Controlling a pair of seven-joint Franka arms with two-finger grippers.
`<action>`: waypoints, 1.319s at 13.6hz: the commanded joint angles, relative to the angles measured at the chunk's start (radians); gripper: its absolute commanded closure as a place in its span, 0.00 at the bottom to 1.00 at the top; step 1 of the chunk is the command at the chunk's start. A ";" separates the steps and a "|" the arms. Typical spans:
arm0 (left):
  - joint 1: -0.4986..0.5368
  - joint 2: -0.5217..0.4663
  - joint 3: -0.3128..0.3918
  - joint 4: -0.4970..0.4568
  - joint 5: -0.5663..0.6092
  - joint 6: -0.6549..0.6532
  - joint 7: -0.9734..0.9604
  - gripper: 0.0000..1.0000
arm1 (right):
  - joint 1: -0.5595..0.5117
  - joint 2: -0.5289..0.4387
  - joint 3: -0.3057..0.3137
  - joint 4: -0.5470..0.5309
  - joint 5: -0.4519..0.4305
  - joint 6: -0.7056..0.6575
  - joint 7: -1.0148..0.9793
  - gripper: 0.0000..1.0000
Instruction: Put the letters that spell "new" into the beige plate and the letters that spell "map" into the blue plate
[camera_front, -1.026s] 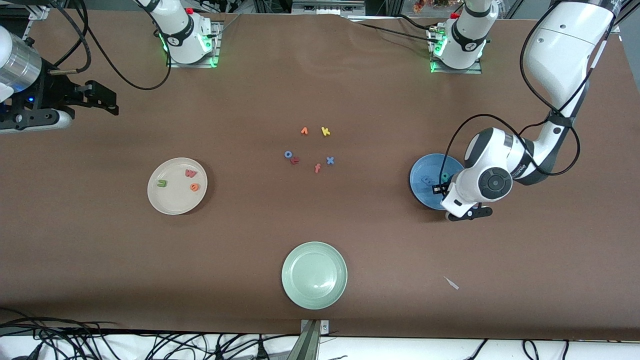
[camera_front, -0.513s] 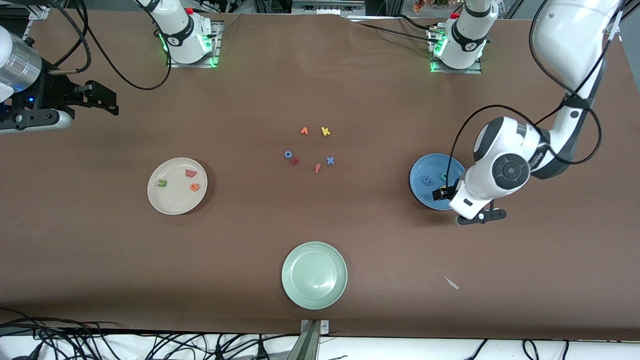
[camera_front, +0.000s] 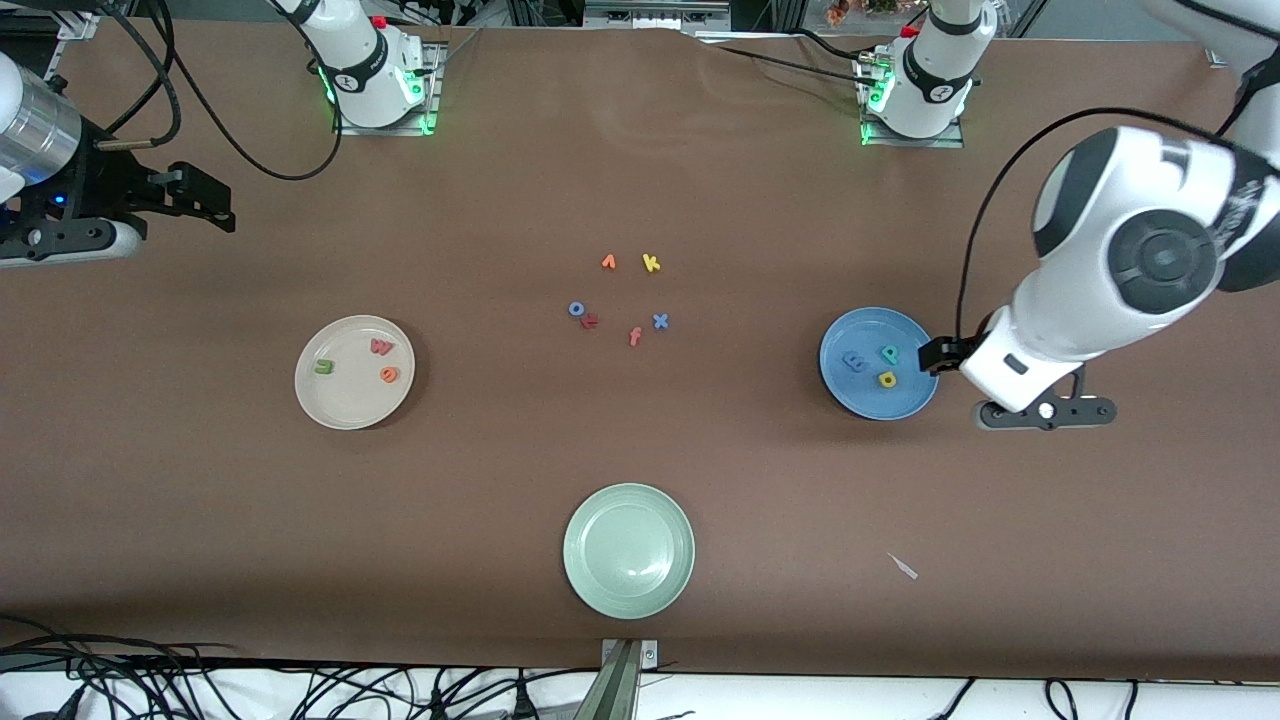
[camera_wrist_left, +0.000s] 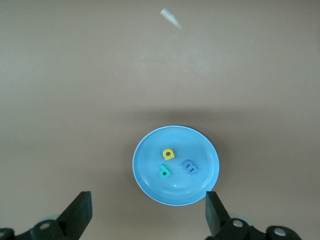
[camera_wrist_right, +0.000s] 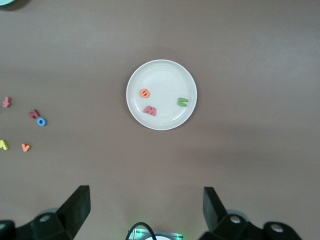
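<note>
Spelling "map" inside blue plate (camera_front: 905, 400): foam letters (camera_front: 886, 379).

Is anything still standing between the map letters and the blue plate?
Nothing visible: the m, a and p already lie in the blue plate. The open left pincer is up above the plate.

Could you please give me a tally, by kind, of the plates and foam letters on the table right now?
Plates: 3 (beige plate, blue plate, green plate)
Letters in the beige plate: 3 (green n, orange e, red w)
Letters in the blue plate: 3 (blue m, teal p, yellow a)
Loose letters mid-table: 6
Total: 15
</note>
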 joint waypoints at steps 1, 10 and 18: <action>-0.078 -0.113 0.193 -0.017 -0.197 -0.017 0.239 0.00 | -0.007 -0.011 0.005 0.004 -0.018 0.000 -0.015 0.00; -0.258 -0.393 0.459 -0.338 -0.200 0.151 0.436 0.00 | -0.007 -0.011 0.005 0.001 -0.018 -0.003 -0.015 0.00; -0.231 -0.396 0.453 -0.315 -0.212 0.094 0.441 0.00 | -0.007 -0.011 0.006 0.001 -0.018 -0.003 -0.015 0.00</action>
